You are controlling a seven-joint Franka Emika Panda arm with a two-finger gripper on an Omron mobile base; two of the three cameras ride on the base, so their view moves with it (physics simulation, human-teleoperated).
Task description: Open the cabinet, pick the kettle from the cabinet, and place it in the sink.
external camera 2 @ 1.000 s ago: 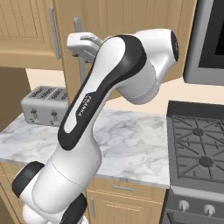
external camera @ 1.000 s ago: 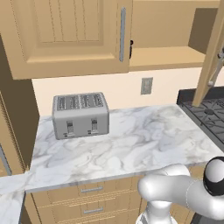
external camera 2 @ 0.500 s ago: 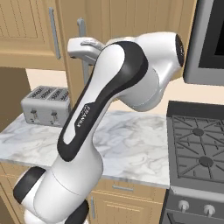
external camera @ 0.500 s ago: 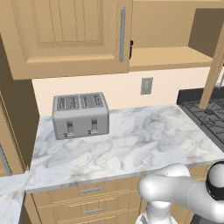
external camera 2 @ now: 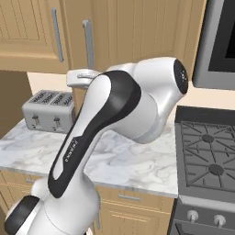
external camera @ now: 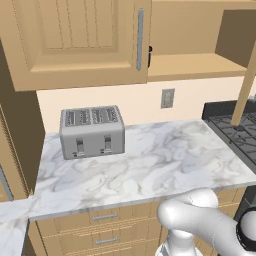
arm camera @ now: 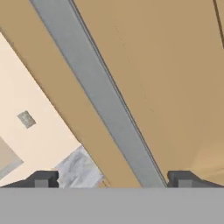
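The cabinet [external camera: 75, 45] hangs over the counter. Its left door is closed and its right door [external camera: 244, 80] stands swung out, baring a shelf [external camera: 200, 67]. At the closed door's edge a small black part [external camera: 149, 55] peeks out, likely the kettle; the rest is hidden. In the hand view my gripper [arm camera: 113, 180] is open. Its fingertips [arm camera: 41, 179] stand wide apart on either side of the open door's silver handle [arm camera: 100, 96], clear of it. In the right base view the gripper [external camera 2: 81, 77] sits just below that handle [external camera 2: 87, 43]. The sink is out of view.
A silver toaster [external camera: 92, 131] stands at the back left of the marble counter [external camera: 150, 170]. A wall outlet [external camera: 168, 98] is behind it. A black stove [external camera 2: 209, 156] adjoins the counter on the right, with a microwave [external camera 2: 220, 41] above. Drawers [external camera: 105, 217] run below.
The jaws have spread from nearly shut to wide open, letting go of the door handle. My arm's bulk has shifted down in the right base view. The door stays swung out.
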